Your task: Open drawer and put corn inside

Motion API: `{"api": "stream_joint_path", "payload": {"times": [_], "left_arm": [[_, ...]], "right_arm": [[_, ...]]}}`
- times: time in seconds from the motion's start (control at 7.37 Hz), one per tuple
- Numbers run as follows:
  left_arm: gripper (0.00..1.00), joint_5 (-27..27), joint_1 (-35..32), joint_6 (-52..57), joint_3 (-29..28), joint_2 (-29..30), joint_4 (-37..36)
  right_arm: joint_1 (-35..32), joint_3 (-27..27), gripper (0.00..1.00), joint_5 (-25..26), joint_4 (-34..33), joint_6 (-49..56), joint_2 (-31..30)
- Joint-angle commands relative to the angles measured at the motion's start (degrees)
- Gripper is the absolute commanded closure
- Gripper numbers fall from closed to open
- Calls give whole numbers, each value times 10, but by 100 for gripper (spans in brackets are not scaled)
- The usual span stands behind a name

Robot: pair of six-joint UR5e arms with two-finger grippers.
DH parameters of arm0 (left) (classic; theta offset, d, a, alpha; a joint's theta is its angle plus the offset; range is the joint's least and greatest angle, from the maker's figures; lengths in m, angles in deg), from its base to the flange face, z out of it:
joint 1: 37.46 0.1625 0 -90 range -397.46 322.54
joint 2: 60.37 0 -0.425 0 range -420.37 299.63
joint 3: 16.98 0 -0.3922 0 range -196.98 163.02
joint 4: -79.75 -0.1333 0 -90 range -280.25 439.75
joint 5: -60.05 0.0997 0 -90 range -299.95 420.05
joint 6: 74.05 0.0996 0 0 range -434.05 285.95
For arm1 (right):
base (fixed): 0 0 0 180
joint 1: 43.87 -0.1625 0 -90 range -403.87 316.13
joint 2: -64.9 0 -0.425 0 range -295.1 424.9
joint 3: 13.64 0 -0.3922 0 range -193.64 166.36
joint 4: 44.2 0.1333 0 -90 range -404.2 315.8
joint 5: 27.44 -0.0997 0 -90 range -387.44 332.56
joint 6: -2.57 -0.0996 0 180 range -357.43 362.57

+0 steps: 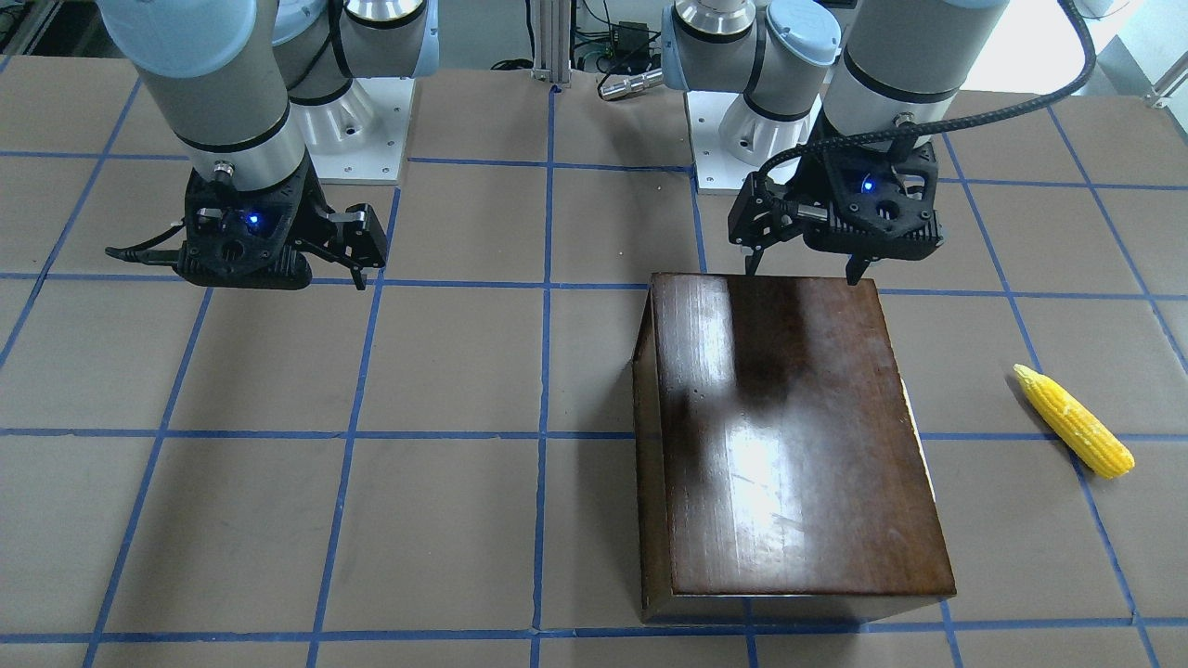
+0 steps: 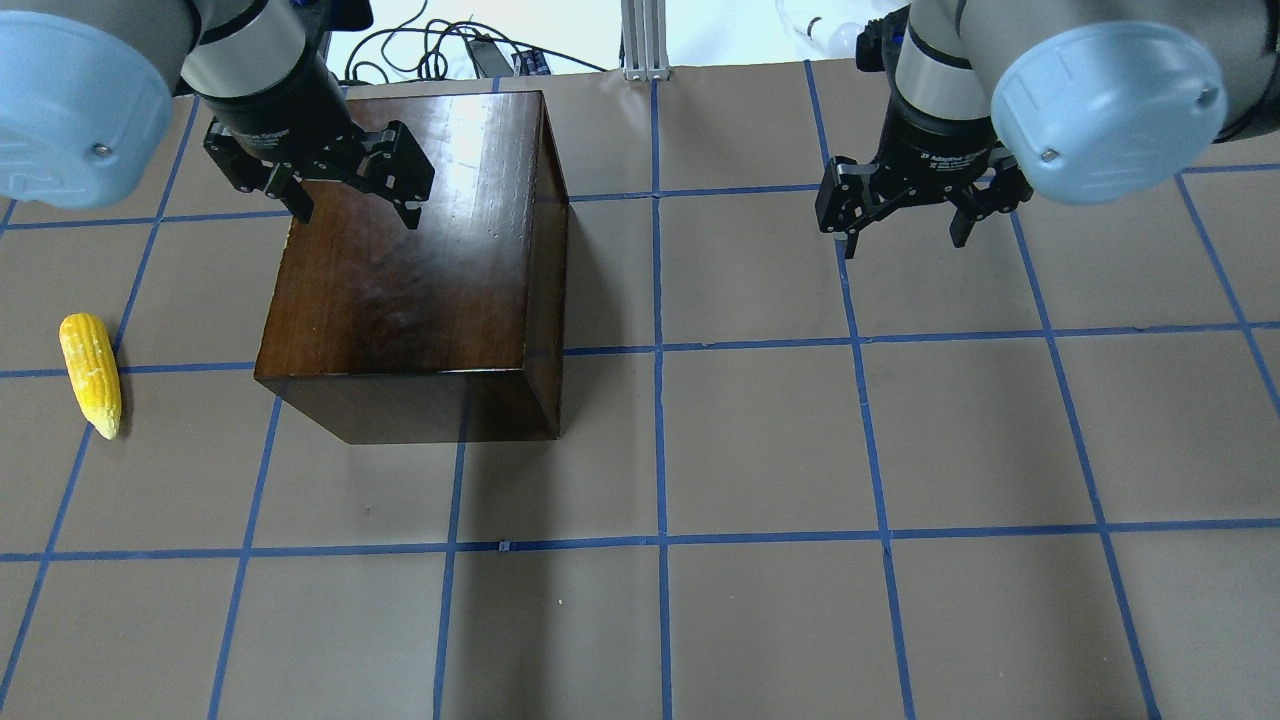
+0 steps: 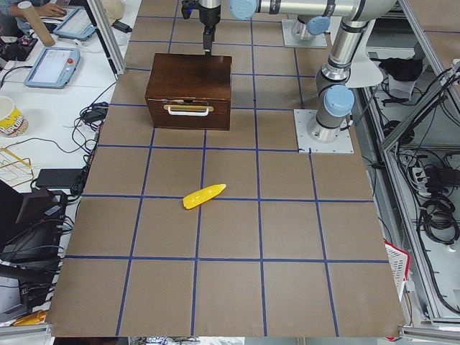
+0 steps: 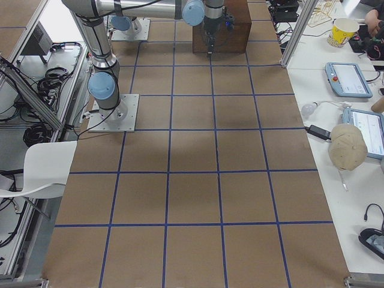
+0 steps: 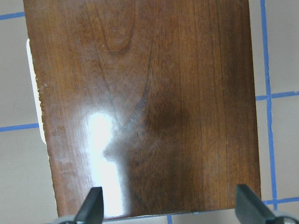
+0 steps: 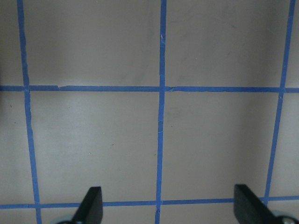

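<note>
The glossy dark-brown box (image 2: 420, 250) stands on the table left of centre. Its drawer (image 3: 188, 109) is shut; the front panel with a pale handle faces the table's left end and shows only in the exterior left view. The yellow corn (image 2: 90, 372) lies on the table on that same side, apart from the box; it also shows in the front-facing view (image 1: 1075, 422). My left gripper (image 2: 355, 212) is open and empty, hovering over the box's top near its far edge. My right gripper (image 2: 905, 235) is open and empty above bare table on the right.
The table (image 2: 760, 450) is covered in brown paper with a blue tape grid. Both arm bases (image 1: 353, 121) stand at the robot's edge. Operators' desks with tablets and a cup (image 3: 8, 115) lie beyond the far edge.
</note>
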Motion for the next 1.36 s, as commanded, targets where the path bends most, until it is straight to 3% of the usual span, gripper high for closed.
{"api": "stream_joint_path", "payload": {"times": [0.0,0.27,0.54,0.68,1.22], "left_arm": [[0,-2,3,1,0,1,0],[0,-2,38,28,-3,9,0],[0,-7,120,159,7,20,-11],[0,-49,168,198,8,30,-11],[0,-64,245,222,18,98,-69]], "right_arm": [[0,0,0,0,0,0,0],[0,0,0,0,0,0,0],[0,0,0,0,0,0,0],[0,0,0,0,0,0,0],[0,0,0,0,-1,0,0]]}}
